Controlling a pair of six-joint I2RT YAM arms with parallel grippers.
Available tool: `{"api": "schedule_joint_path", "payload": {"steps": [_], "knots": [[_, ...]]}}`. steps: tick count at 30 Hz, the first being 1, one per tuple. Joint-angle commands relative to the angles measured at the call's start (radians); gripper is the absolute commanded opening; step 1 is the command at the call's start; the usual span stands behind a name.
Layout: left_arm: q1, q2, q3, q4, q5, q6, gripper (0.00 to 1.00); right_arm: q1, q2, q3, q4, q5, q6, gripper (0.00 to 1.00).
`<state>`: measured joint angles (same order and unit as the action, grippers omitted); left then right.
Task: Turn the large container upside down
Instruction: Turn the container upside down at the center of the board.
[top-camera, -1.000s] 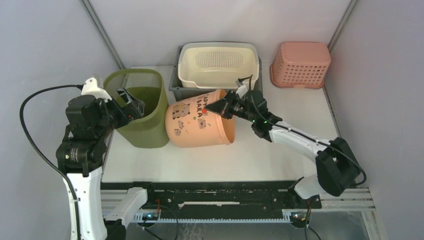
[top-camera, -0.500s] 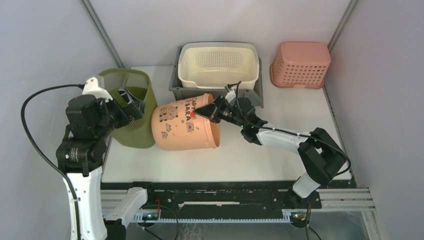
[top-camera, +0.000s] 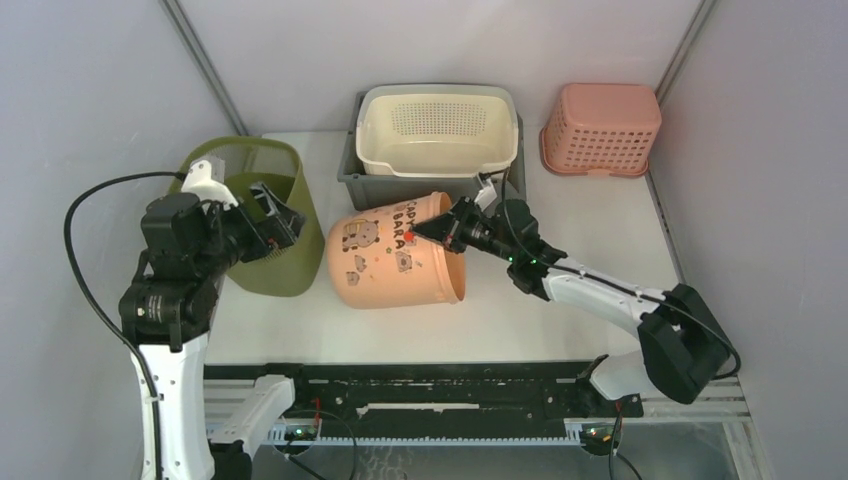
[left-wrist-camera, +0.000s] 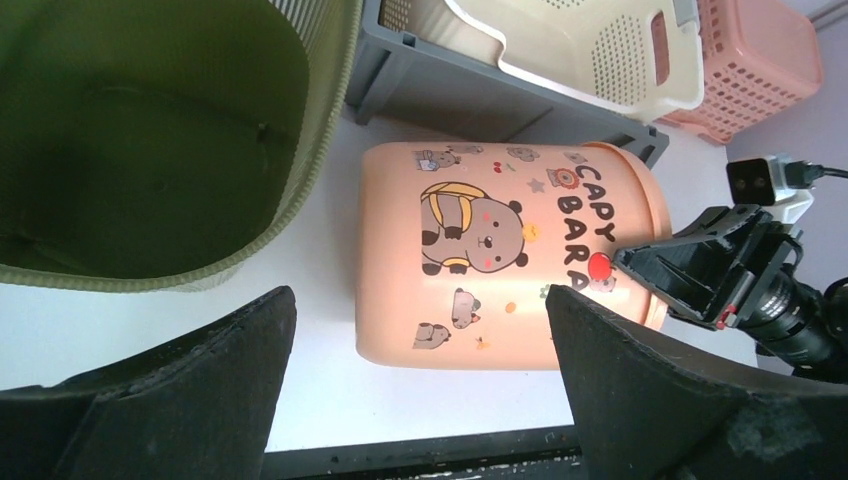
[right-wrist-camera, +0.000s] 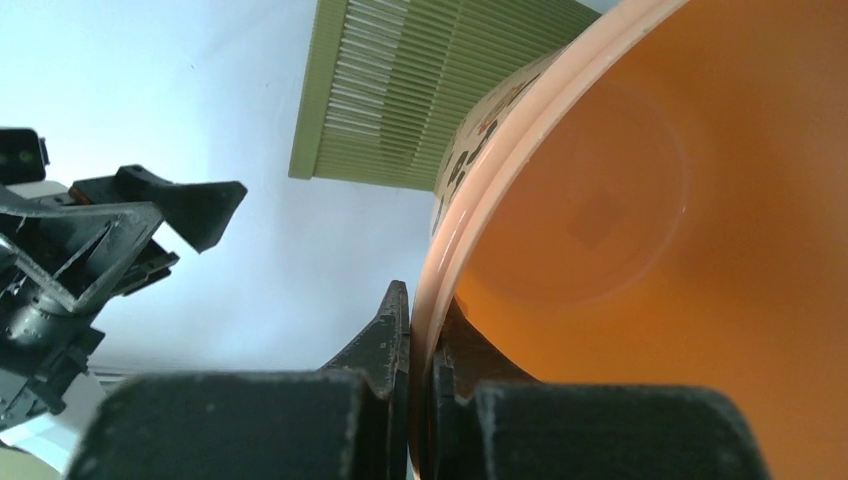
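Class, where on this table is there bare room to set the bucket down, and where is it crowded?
Bare: the table between pink basket and right arm; the front strip before the bucket. Crowded: green bin, bucket and grey crate.

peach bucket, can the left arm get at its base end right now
Probably yes. The peach bucket lies on its side, base toward the open left gripper, with only bare table between. The green bin sits beside that path, not across it.

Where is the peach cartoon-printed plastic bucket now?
Top view: the peach plastic bucket lies on its side mid-table, right of the green slatted bin, its rim pinched by the right fingers.
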<state>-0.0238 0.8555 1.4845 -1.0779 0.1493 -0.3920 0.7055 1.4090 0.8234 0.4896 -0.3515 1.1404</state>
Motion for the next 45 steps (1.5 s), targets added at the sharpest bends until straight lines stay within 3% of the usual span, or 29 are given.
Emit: {"api": "schedule_joint_path", "payload": {"steps": [1, 8, 11, 12, 18, 24, 26, 28, 31, 40, 45], "knots": [[-0.037, -0.014, -0.048, 0.054, 0.048, -0.011, 1.00, -0.025, -0.102, -0.037, -0.035, -0.021, -0.052, 0.00], [-0.226, -0.009, -0.110, 0.086, -0.057, -0.054, 1.00, -0.074, -0.128, -0.108, 0.001, -0.103, -0.016, 0.01], [-0.260, -0.017, -0.165, 0.111, -0.079, -0.067, 1.00, -0.077, -0.137, -0.108, -0.043, -0.118, -0.031, 0.27], [-0.263, -0.022, -0.194, 0.120, -0.084, -0.071, 1.00, -0.077, -0.144, -0.108, -0.058, -0.118, -0.038, 0.32], [-0.276, -0.031, -0.288, 0.179, -0.107, -0.094, 0.97, -0.093, -0.164, -0.108, -0.124, -0.133, -0.065, 0.45], [-0.311, 0.000, -0.344, 0.231, -0.141, -0.105, 0.97, -0.106, -0.157, -0.107, -0.132, -0.161, -0.070, 0.52], [-0.314, 0.018, -0.363, 0.263, -0.144, -0.110, 0.97, -0.108, -0.149, -0.108, -0.132, -0.163, -0.072, 0.43], [-0.315, 0.035, -0.379, 0.292, -0.145, -0.115, 0.96, -0.110, -0.139, -0.112, -0.125, -0.161, -0.068, 0.19], [-0.316, 0.066, -0.391, 0.329, -0.158, -0.117, 0.96, -0.122, -0.111, -0.131, -0.072, -0.182, -0.042, 0.01], [-0.315, 0.119, -0.358, 0.363, -0.256, -0.106, 0.97, -0.158, -0.013, -0.257, 0.291, -0.282, 0.130, 0.00], [-0.315, 0.162, -0.360, 0.382, -0.231, -0.111, 0.97, -0.170, 0.038, -0.298, 0.430, -0.305, 0.195, 0.00]]}}
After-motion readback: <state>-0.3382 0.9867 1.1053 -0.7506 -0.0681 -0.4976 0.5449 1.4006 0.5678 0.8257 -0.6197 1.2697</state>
